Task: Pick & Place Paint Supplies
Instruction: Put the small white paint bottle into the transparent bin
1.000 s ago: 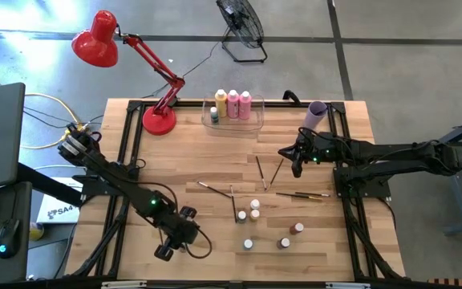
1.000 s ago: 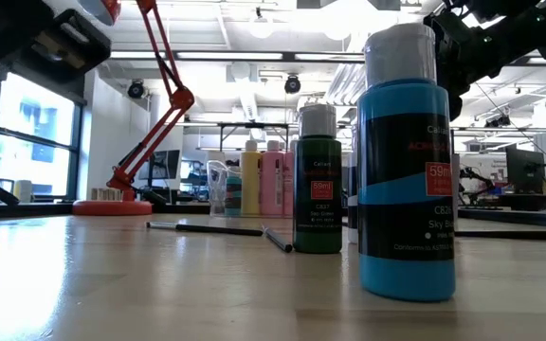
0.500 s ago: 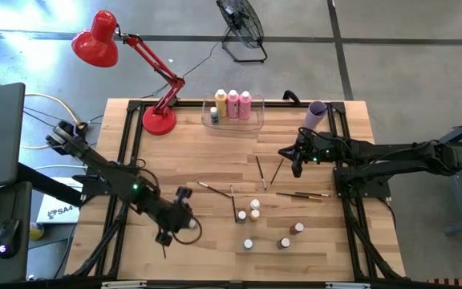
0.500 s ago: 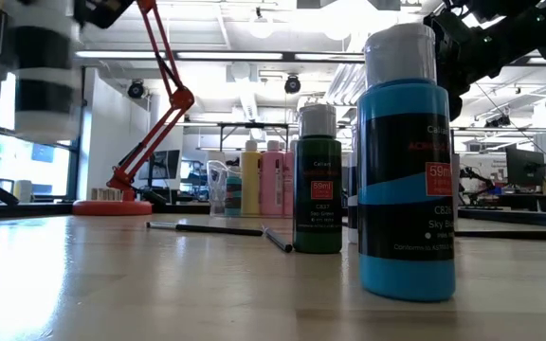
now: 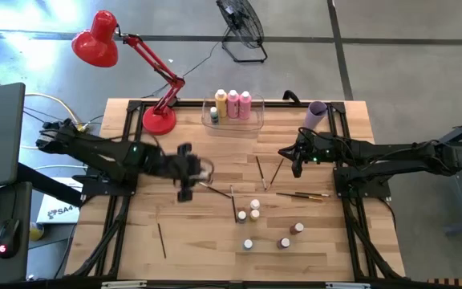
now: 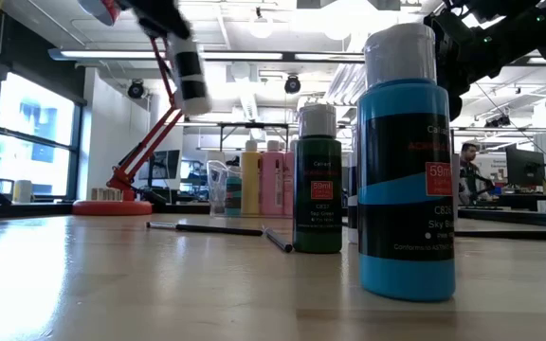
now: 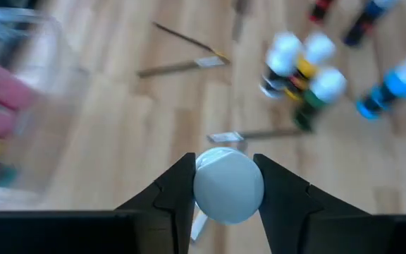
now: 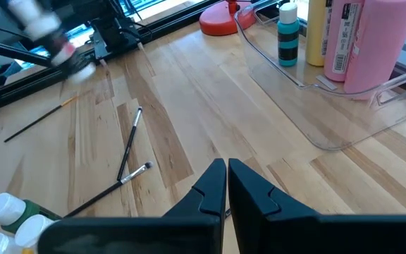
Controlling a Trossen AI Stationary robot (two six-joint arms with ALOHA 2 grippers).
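Note:
My left gripper (image 5: 188,183) is raised over the table's left middle, shut on a small white bottle (image 6: 190,80) with a dark label band, whose white cap (image 7: 228,185) fills the gap between the fingers. My right gripper (image 5: 296,163) hangs shut and empty at the right middle. Three tall pink and yellow bottles (image 5: 233,103) and a small teal one (image 8: 288,35) stand in the clear bin (image 5: 255,122) at the far edge. Several small white-capped bottles (image 5: 253,210) stand on the table's near middle, with thin brushes (image 5: 261,172) lying around them. My left gripper pinches the small bottle between its two fingers (image 7: 178,192), one on either side just below the white cap (image 7: 225,169). The fingers slant downward. The bottle is lifted clear of the table and hangs tilted below the gripper; its body is hidden under the cap in the wrist view.
A red desk lamp (image 5: 159,120) stands at the far left, its arm rising over the table. A lilac cup (image 5: 317,114) stands at the far right corner. One brush (image 5: 162,239) lies alone at the near left. Bare wood spreads between the bin and the brushes.
My left gripper has risen from the table's near left and swung toward the far edge and the bin, tipping up as it went. It carries the small white bottle, now lifted well clear of the table. The right arm has kept still.

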